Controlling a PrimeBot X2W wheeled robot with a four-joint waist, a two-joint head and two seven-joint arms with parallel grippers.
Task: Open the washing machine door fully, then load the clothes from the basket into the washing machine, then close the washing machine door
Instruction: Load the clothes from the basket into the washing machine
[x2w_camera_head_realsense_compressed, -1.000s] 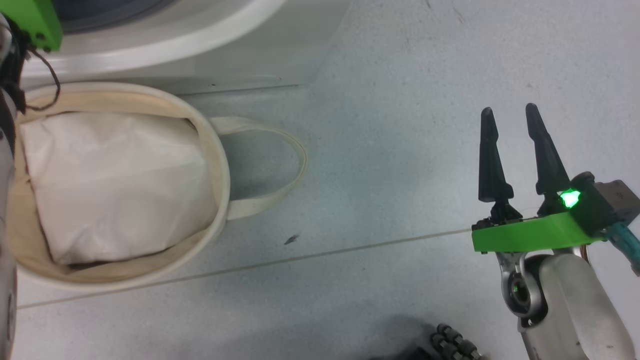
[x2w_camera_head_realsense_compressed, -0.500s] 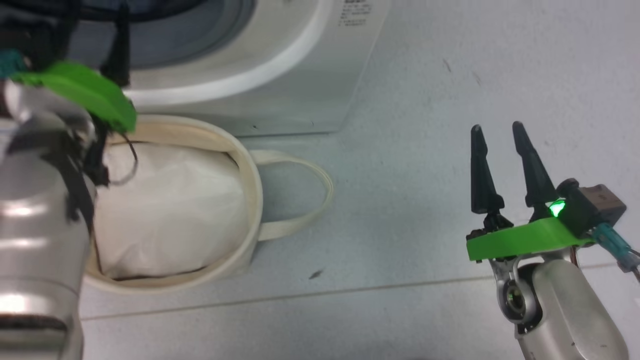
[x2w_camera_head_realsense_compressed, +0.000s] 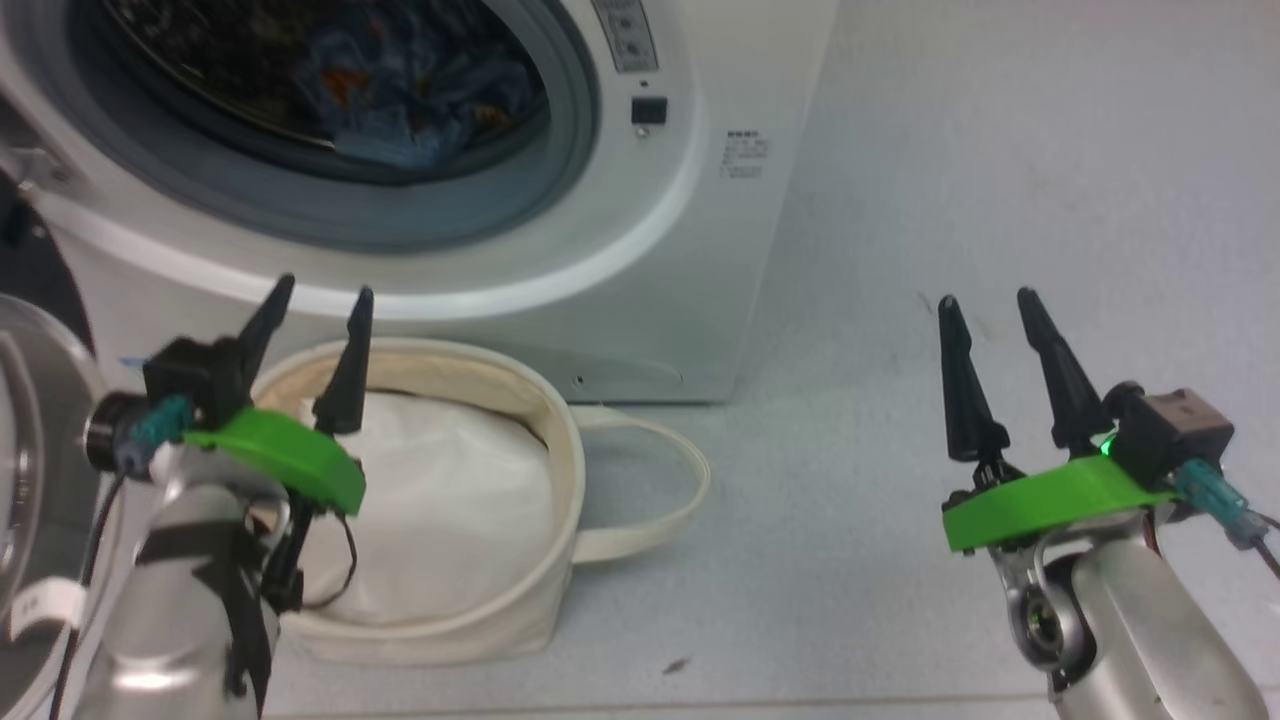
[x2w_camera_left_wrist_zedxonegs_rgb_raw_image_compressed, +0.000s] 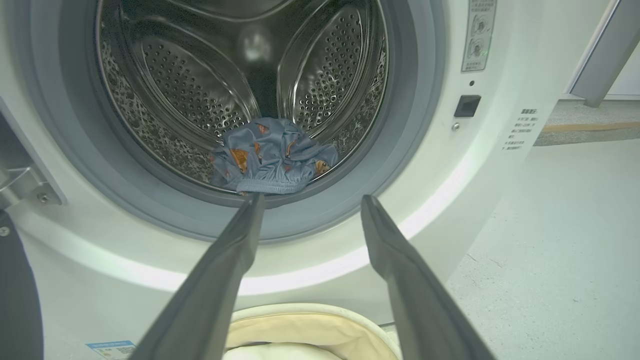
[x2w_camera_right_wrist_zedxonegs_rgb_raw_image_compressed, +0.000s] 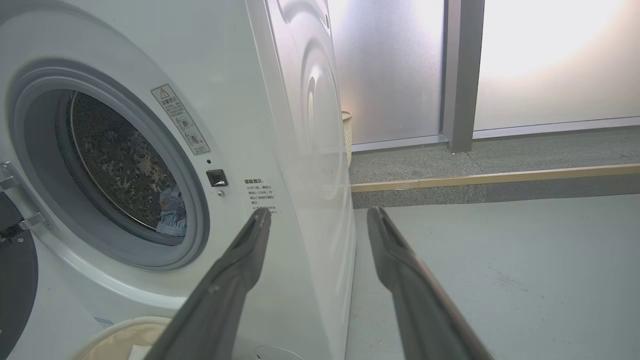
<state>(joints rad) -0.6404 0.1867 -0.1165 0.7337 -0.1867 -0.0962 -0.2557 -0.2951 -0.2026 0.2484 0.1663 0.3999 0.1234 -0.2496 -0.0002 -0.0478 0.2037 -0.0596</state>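
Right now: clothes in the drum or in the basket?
In the drum. The blue printed clothes lie bunched at the drum's front lip; the basket holds white lining, no blue visible.

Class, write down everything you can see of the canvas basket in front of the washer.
The basket is a round, soft-walled cream canvas tub standing upright on the grey floor, close before the washing machine. Plain white liner cloth fills its inside. One long loop handle droops to the floor on its right. The left gripper hovers above its left part.
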